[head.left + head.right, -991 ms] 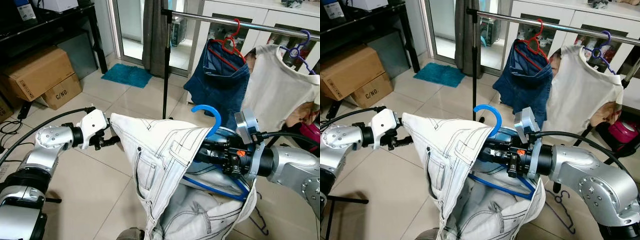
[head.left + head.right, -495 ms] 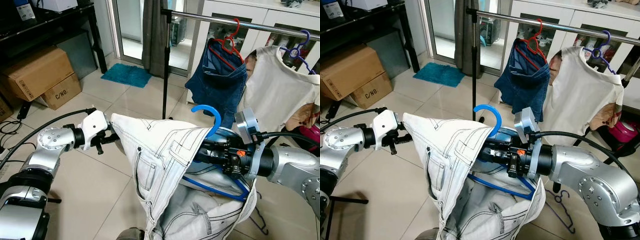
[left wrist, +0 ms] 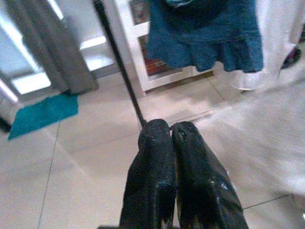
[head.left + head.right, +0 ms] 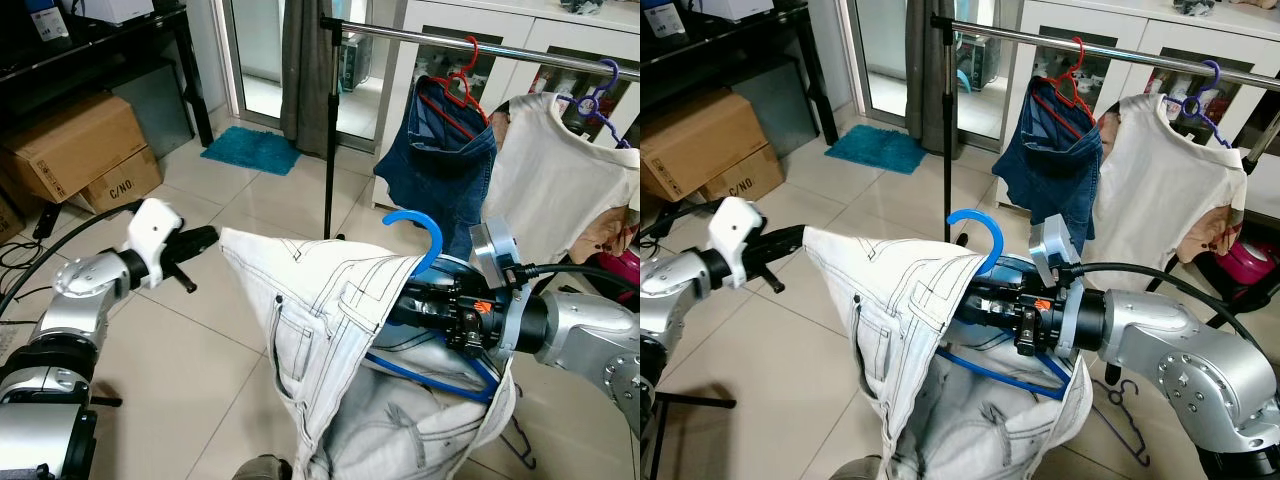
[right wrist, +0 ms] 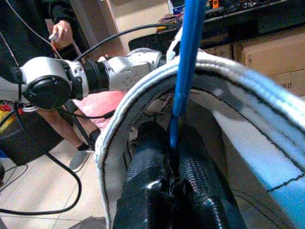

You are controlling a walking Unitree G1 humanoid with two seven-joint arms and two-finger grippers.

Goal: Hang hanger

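White jeans [image 4: 320, 320] hang over a blue hanger [image 4: 415, 232] whose hook points up. My right gripper [image 4: 412, 300] is shut on the hanger under the fabric; in the right wrist view the blue bar [image 5: 187, 57] runs between its fingers [image 5: 151, 157]. Left of the jeans' waistband, my left gripper [image 4: 203, 238] is shut, empty and apart from the cloth; the left wrist view shows its fingers [image 3: 155, 157] pressed together. The metal rail [image 4: 470, 42] runs above and behind.
On the rail hang a denim garment [image 4: 440, 150] on a red hanger and a white shirt [image 4: 560, 170] on a purple one. The rack's black pole [image 4: 330, 140] stands behind the jeans. Cardboard boxes [image 4: 75, 145] sit left. A person [image 5: 59, 33] stands nearby.
My left gripper has drawn back to the left and slightly up, away from the jeans' waistband edge. The right gripper, hanger and jeans stay in place.
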